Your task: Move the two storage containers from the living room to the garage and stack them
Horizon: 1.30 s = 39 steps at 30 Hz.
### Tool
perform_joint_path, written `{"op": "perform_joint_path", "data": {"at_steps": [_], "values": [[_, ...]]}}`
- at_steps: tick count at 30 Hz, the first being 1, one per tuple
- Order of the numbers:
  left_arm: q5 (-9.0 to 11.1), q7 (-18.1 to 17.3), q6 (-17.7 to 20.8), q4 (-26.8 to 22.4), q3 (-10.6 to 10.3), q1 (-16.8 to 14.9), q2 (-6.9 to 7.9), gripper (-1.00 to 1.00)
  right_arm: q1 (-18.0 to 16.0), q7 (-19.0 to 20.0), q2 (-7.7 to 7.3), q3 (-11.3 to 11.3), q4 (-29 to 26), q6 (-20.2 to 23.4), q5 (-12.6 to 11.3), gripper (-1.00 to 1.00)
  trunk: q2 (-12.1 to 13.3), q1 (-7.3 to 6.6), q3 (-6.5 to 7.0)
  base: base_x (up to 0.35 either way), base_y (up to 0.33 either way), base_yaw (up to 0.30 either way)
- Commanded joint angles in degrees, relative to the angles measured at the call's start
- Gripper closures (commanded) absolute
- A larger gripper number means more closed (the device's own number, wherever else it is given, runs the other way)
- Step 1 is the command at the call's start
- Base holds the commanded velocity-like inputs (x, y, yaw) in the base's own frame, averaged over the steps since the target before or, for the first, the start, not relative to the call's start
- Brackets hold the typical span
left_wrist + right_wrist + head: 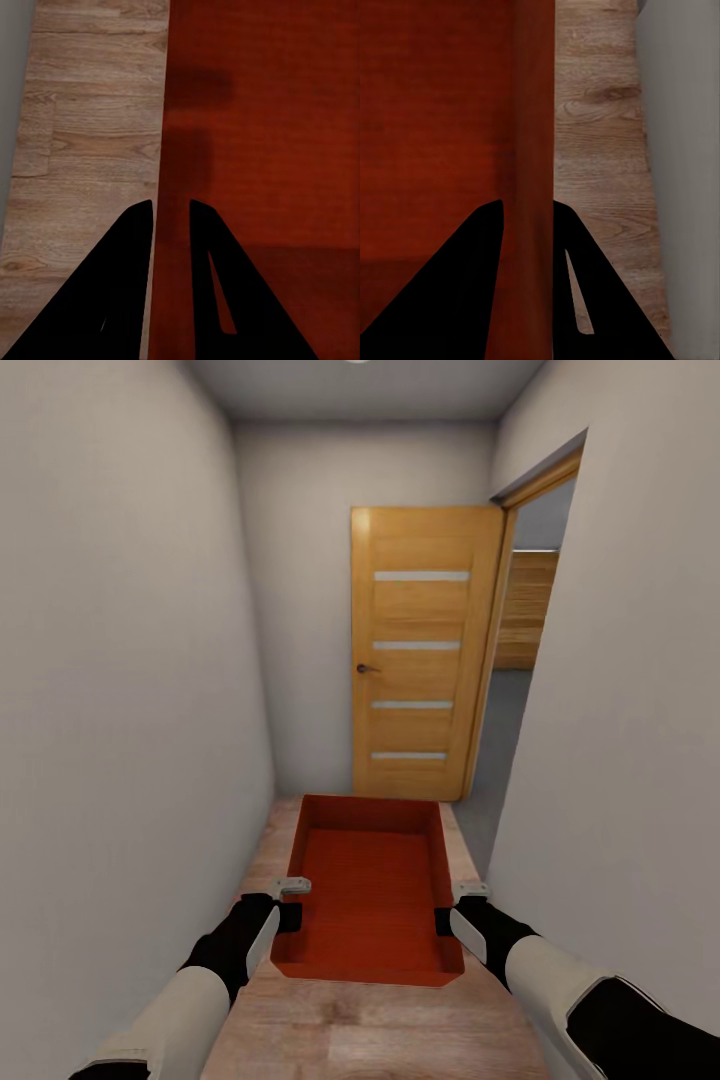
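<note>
One orange-red open-top storage container (pixel 370 880) is held in front of me over light wood plank flooring, empty inside. My left gripper (pixel 293 900) is shut on its left wall, and in the left wrist view the gripper (pixel 171 204) straddles that wall of the container (pixel 262 112). On the opposite side, my right gripper (pixel 452 905) is shut on the right wall. The right wrist view shows this gripper (pixel 526 204) with one finger on each side of the wall of the container (pixel 435 112).
I am in a narrow corridor with a plain wall close on the left (pixel 120 710) and another on the right (pixel 620 760). Ahead, a wooden door (pixel 420 650) stands open beside a doorway (pixel 515 700) on the right. Wood plank floor (pixel 350 1030) runs underneath.
</note>
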Motion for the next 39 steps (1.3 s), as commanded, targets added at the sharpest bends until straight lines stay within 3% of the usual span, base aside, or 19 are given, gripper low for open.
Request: {"op": "perform_joint_path", "data": {"at_steps": [1, 39], "values": [[-0.65, 0.33, 0.36, -0.06, 0.57, -0.04, 0.25, 1.0, 0.02, -0.27, -0.04, 2.78, -0.29, 0.07, -1.54, 1.0, -0.04, 0.05, -0.02, 0.323, 0.0, 0.0], [-0.65, 0.33, 0.36, -0.06, 0.53, -0.04, 0.25, 1.0, 0.02, -0.27, -0.06, 2.78, -0.29, 0.07, -1.57, 1.0, -0.04, 0.05, -0.02, 0.323, 0.0, 0.0]]}}
